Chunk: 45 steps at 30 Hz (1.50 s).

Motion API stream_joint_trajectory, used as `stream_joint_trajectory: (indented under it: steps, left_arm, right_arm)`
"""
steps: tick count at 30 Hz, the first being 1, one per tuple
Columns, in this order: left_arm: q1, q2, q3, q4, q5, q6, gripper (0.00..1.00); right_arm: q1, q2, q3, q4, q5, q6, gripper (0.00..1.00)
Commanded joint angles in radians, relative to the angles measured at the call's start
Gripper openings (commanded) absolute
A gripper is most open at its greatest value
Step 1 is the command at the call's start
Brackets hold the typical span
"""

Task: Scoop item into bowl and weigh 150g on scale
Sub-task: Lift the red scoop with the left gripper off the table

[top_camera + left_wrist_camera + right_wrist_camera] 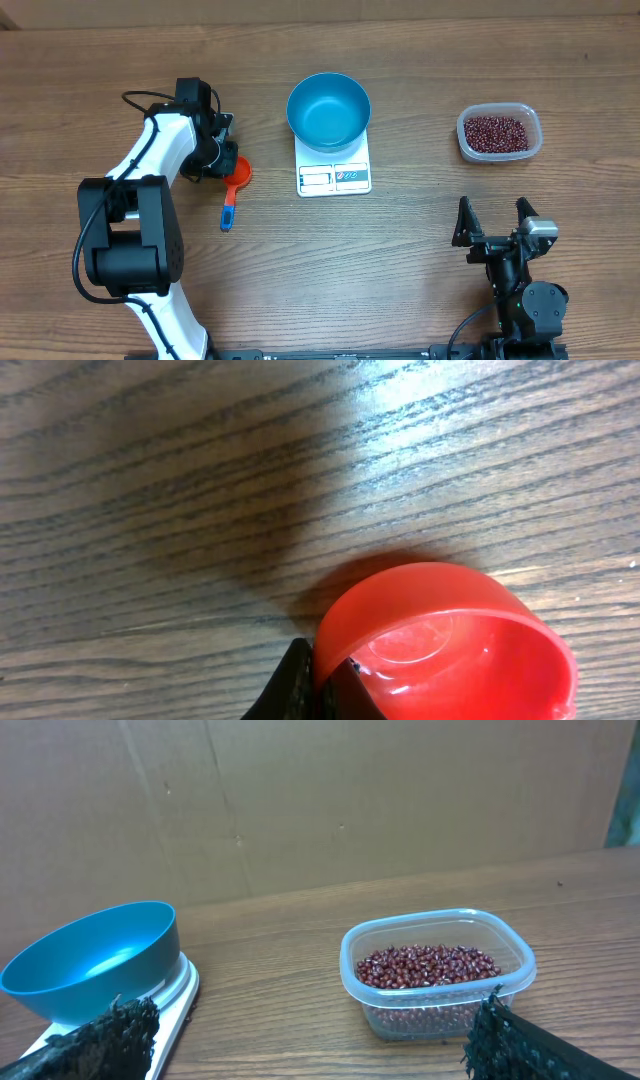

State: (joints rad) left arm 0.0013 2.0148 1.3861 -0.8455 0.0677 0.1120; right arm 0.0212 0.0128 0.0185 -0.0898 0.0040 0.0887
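Right tool [493, 206] sits nearest, fingers wide apart above the wooden worktop [400, 260], holding nothing. Farther in, the left tool [325, 675] is clamped on the rim of a red-orange scoop [450, 650] with a blue handle. Beyond, the blue bowl [328, 110] stands on the white scale [334, 177]. To the right, well apart from the bowl, the beans [497, 132] lie in a clear tub [536, 135].

no legible text, even on scale [334, 178]

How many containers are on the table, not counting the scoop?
2: the blue bowl sits empty on the scale at center; the clear tub of beans stands to its right. None seem hidden.
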Motion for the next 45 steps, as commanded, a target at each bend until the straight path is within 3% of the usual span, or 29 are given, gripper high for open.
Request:
stream_joint_trajectory:
  steps: [1, 11, 26, 45]
  left_arm:
    - [-0.004, 0.016, 0.041, -0.008, 0.0, 0.004, 0.04]
    - [-0.004, 0.016, 0.116, -0.07, 0.011, -0.045, 0.04]
    - [-0.004, 0.013, 0.435, -0.356, 0.011, -0.118, 0.04]
    - [-0.004, -0.166, 0.457, -0.381, -0.008, -0.225, 0.04]
  right_arm:
    - [0.006, -0.01, -0.011, 0.006, -0.001, -0.004, 1.0]
    - [0.006, -0.01, -0.011, 0.006, -0.001, -0.004, 1.0]
    - [0.006, -0.01, -0.011, 0.006, -0.001, -0.004, 1.0]
    - [0.006, -0.01, -0.011, 0.006, -0.001, -0.005, 1.0]
